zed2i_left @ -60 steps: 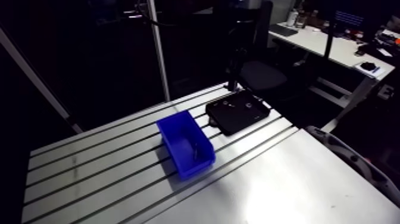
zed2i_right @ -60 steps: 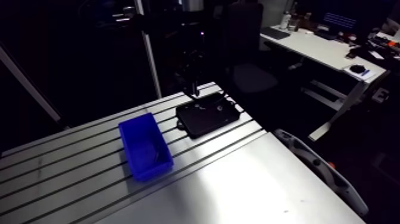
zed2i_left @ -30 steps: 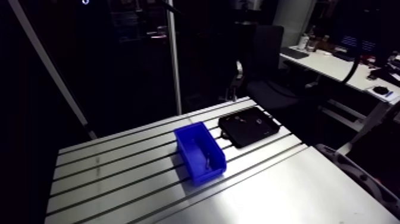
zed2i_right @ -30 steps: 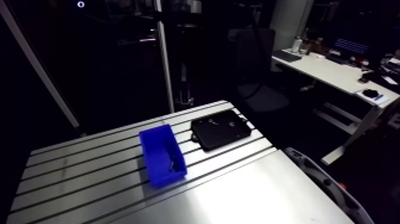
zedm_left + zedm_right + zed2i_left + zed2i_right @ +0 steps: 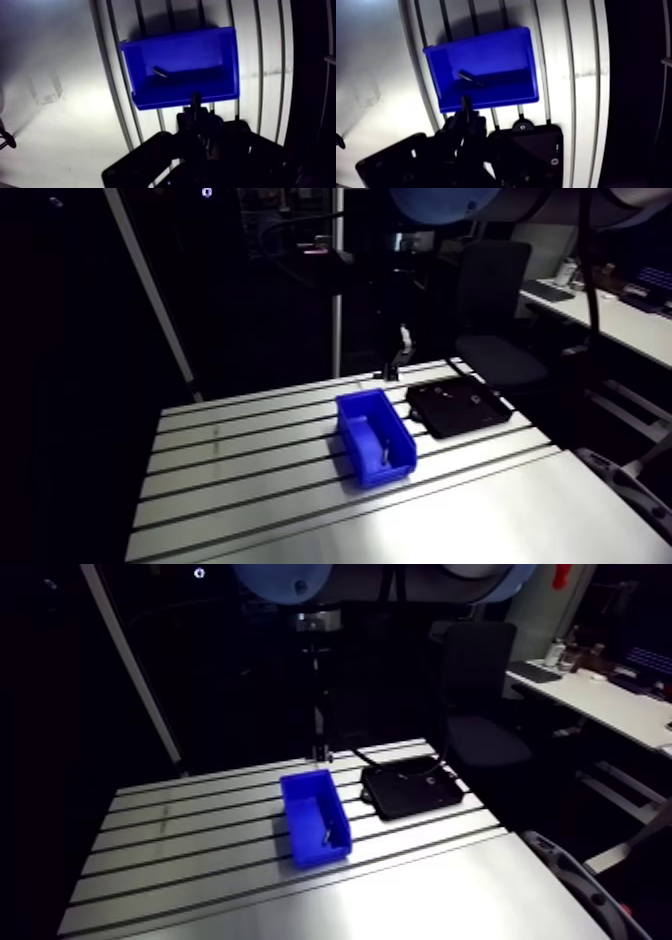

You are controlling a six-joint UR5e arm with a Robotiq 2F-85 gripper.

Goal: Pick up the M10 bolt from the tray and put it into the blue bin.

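Observation:
The blue bin (image 5: 170, 97) stands on the slotted table, with the black tray (image 5: 536, 150) right beside it. In the wrist view my gripper (image 5: 196, 116) hangs over the gap between tray and bin, just short of the bin's near wall. Its dark fingers are drawn together, and a slim dark bolt (image 5: 196, 101) sticks out from between them towards the bin. Another small dark bolt (image 5: 160, 72) lies on the bin's floor. In the arm view the gripper (image 5: 393, 360) hovers above the bin's (image 5: 375, 438) far end, next to the tray (image 5: 470, 413).
A few small parts (image 5: 554, 161) lie on the tray. A smooth bright plate (image 5: 480, 518) covers the table's near side, and the slotted surface (image 5: 240, 458) stretches away beyond the bin. An upright pole (image 5: 337, 298) stands behind the table's far edge.
The arm camera has swung, so the whole picture shifted. The gripper has moved from over the tray to the bin's edge. Bin and tray stay where they were on the table.

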